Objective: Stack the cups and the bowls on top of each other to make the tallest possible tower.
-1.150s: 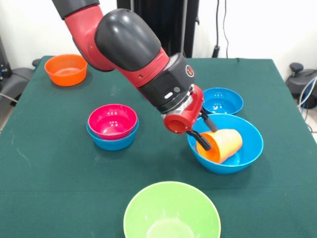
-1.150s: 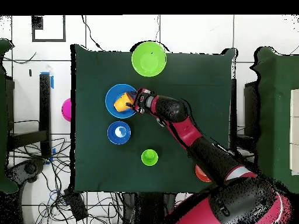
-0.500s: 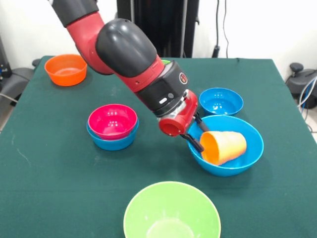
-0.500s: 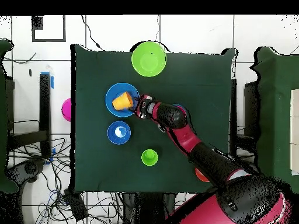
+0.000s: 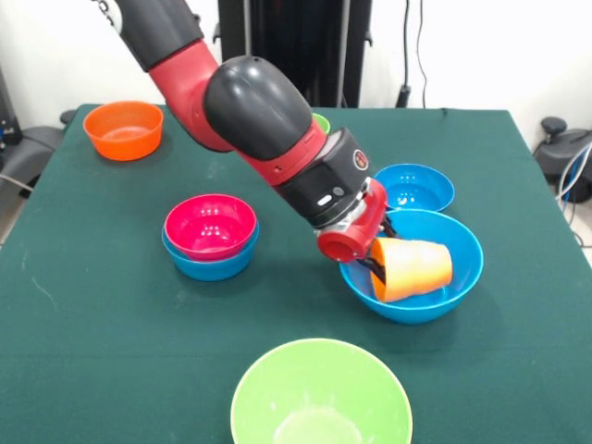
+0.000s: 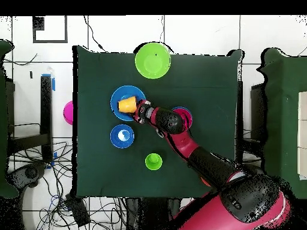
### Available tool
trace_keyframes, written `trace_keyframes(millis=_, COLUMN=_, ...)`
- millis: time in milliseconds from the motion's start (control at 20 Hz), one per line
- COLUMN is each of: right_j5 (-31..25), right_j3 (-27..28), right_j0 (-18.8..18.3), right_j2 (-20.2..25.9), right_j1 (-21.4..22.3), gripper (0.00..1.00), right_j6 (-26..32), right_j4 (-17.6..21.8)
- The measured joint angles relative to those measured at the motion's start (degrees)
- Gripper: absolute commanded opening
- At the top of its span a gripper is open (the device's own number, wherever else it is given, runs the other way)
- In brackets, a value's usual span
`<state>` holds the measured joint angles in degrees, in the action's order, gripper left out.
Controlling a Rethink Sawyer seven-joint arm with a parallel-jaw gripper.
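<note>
Bowls: six spread over the green table (image 5: 111,305), none stacked high.
Arm: the red and black arm (image 5: 250,111) slants down to the large blue bowl's near rim.
Lime green bowl: largest (image 5: 321,393), alone at the table's front edge.
Large blue bowl: (image 5: 444,296) holds the orange-yellow cup (image 5: 413,269), which lies on its side.
Tower: only the small pink-red bowl (image 5: 210,225) nested in a small blue bowl (image 5: 211,266).
Other small bowls: blue (image 5: 416,188) just behind the large blue bowl; orange (image 5: 123,129) at a far corner.
Gripper: (image 5: 377,268) at the cup's mouth; whether it grips cannot be told.
Light green cup: (image 6: 153,161) upright, well apart.
</note>
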<state>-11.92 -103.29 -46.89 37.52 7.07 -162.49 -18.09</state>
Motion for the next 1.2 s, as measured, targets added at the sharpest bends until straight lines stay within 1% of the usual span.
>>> trace_keyframes(millis=250, right_j5=0.24, right_j3=0.01, right_j0=0.05, right_j2=2.33, right_j1=-0.89, gripper=1.0, right_j6=0.0, right_j4=0.13)
trace_keyframes(millis=300, right_j5=0.27, right_j3=0.02, right_j0=0.07, right_j2=2.82, right_j1=-1.09, gripper=0.0, right_j6=0.0, right_j4=0.2)
trace_keyframes(millis=400, right_j5=0.35, right_j3=0.02, right_j0=0.09, right_j2=2.85, right_j1=-1.12, gripper=0.0, right_j6=0.0, right_j4=0.4)
trace_keyframes(millis=650, right_j5=1.89, right_j3=-0.24, right_j0=0.04, right_j2=2.92, right_j1=-0.99, gripper=0.0, right_j6=0.0, right_j4=3.99)
trace_keyframes(millis=850, right_j5=2.09, right_j3=-1.12, right_j0=-0.56, right_j2=2.99, right_j1=-0.21, gripper=0.0, right_j6=0.0, right_j4=5.41)
trace_keyframes(millis=1050, right_j5=2.08, right_j3=-2.5, right_j0=-1.41, right_j2=3.04, right_j1=1.78, gripper=0.0, right_j6=0.0, right_j4=6.29)
trace_keyframes(millis=1200, right_j5=2.06, right_j3=-4.56, right_j0=-2.48, right_j2=2.97, right_j1=5.0, gripper=0.0, right_j6=0.0, right_j4=6.82)
